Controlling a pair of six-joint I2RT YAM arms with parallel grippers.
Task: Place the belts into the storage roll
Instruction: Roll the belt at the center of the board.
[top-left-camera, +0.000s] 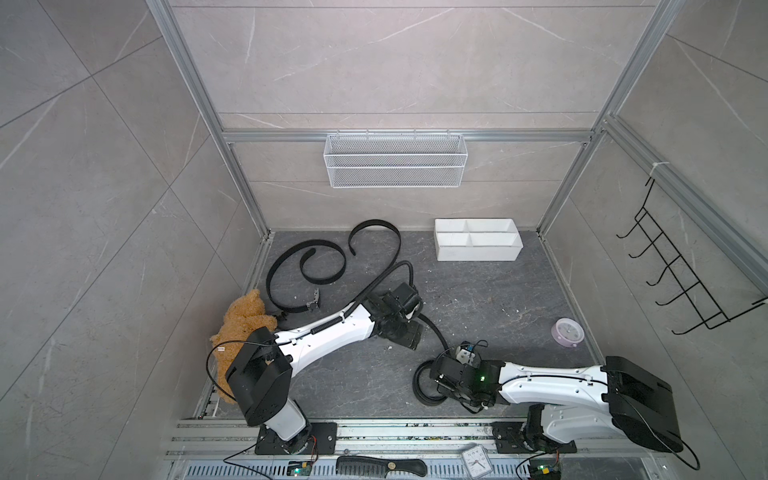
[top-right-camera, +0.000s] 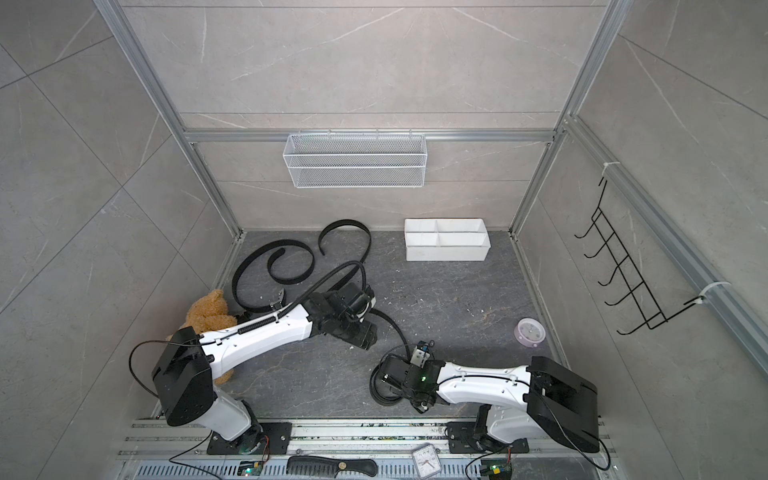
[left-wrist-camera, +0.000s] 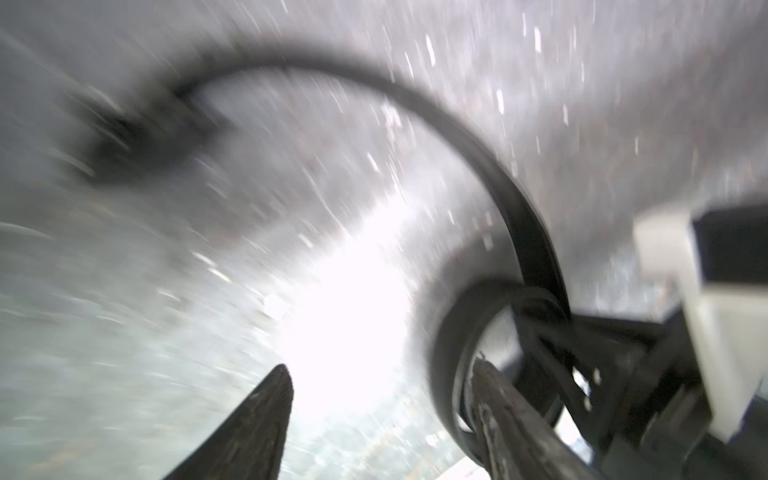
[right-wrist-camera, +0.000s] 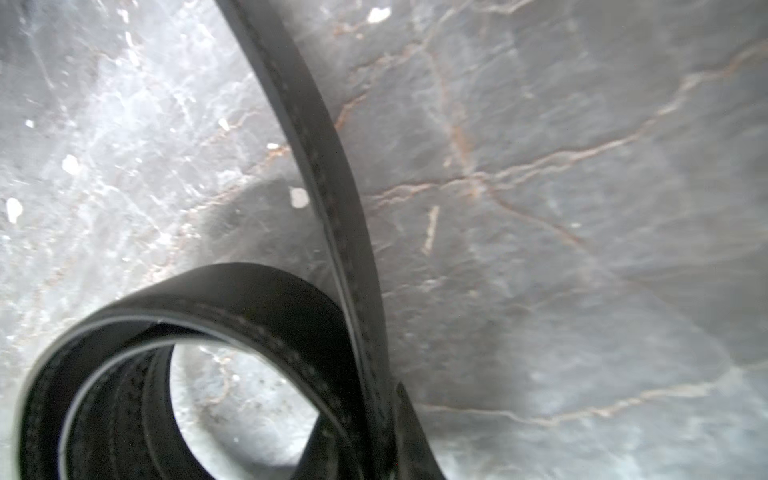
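Left wrist view: holds left gripper (left-wrist-camera: 380, 368) wide apart, gripping nothing; pinches coiled black strap belt (top-left-camera: 428, 400) with right gripper (top-left-camera: 441, 380), near front of dark marbled tabletop (top-left-camera: 478, 299), well apart from empty white four-compartment plastic tray (top-left-camera: 478, 253) at back; judged mid-rolling, with loose tail remaining; next calls for winding tail in, then carrying coil to tray.

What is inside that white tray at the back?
Nothing shows in the tray: its four compartments look bare white in both top views. The near wall hides part of the front two floors.
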